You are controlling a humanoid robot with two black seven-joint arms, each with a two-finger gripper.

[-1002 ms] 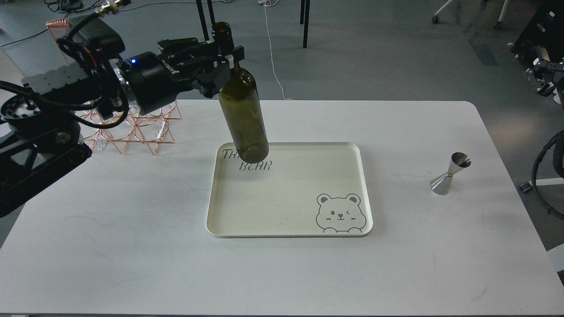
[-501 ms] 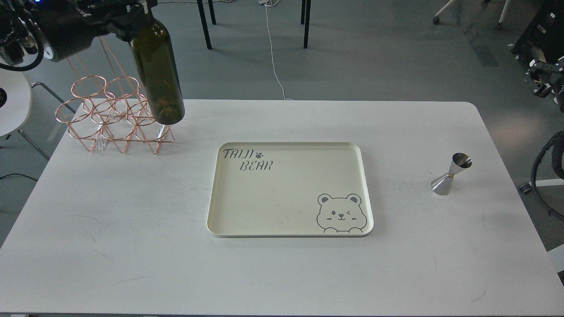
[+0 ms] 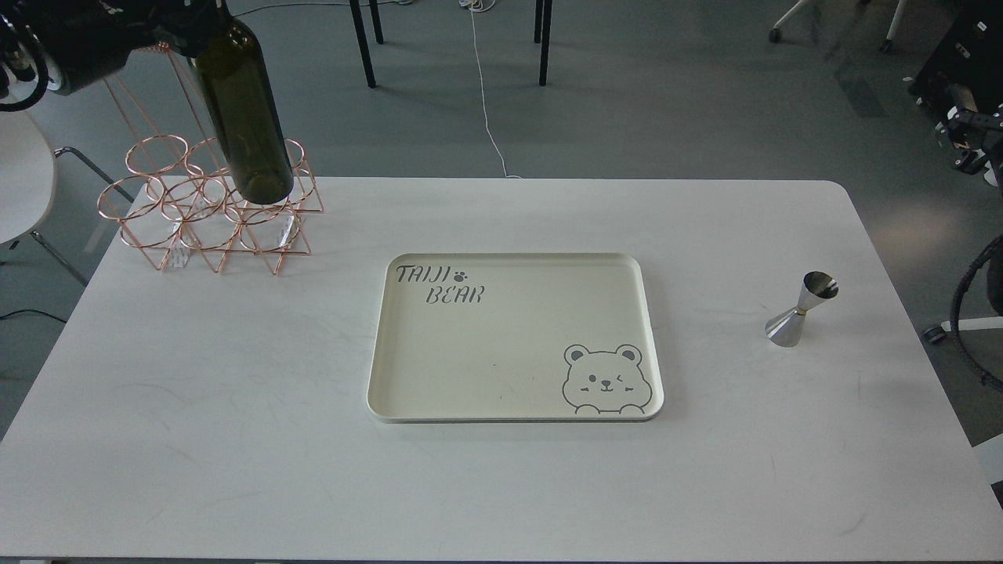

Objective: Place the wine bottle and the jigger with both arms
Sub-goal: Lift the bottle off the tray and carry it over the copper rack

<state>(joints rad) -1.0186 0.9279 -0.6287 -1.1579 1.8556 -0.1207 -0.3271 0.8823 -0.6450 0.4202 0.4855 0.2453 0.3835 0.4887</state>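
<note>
Neither item placed: the wine bottle (image 3: pixel 243 110) hangs above the copper rack (image 3: pixel 208 207), its neck and the left claw out of frame, grip indeterminable; the jigger (image 3: pixel 801 309) stands untouched on the desk (image 3: pixel 235 439); right claw unseen.

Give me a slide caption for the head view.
Wine bottle held over copper wire rack; cream tray and steel jigger wait on the table.

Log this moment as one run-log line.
left arm: carrying wine bottle in the air over copper wire rack | fingers: out of frame | tray: bare | jigger: upright on table, right of tray, untouched | right arm: not engaged
</note>
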